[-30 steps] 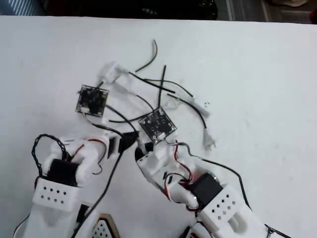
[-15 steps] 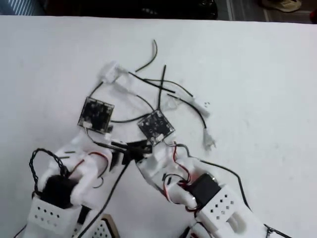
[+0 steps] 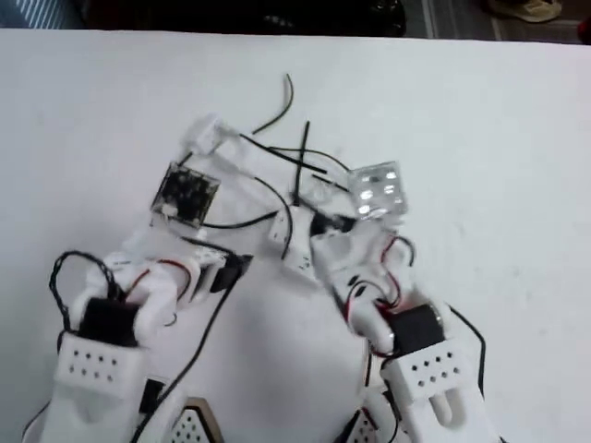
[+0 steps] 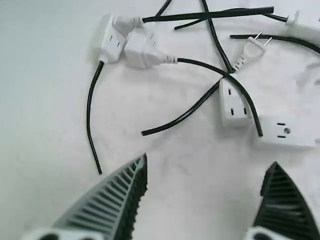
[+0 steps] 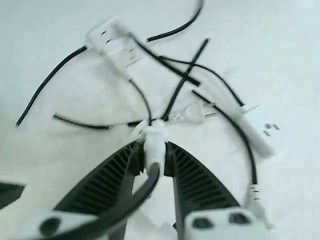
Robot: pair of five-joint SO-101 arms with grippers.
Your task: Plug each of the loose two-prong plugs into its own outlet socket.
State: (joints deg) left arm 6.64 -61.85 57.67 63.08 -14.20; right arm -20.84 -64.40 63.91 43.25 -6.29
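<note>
We log right gripper (image 5: 152, 146) clamped on a white connector (image 5: 154, 134) at worktop (image 3: 499, 138) centre, left gripper (image 4: 209, 167) spread empty; loose plug (image 5: 192, 116) looks light, rigid, floppy-corded, so we'd pinch its body.

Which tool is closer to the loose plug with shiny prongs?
Right. The right tool, shut on a white connector, is just short of the loose plug; the open left tool sits farther back.

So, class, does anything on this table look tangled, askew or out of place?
Yes. The black cords lie criss-crossed in a tangle, one draped over a white socket, and several end in cut tips. One plug lies loose, prongs bare. The right gripper clamps a white cord end. Nothing looks spilled or broken.
</note>
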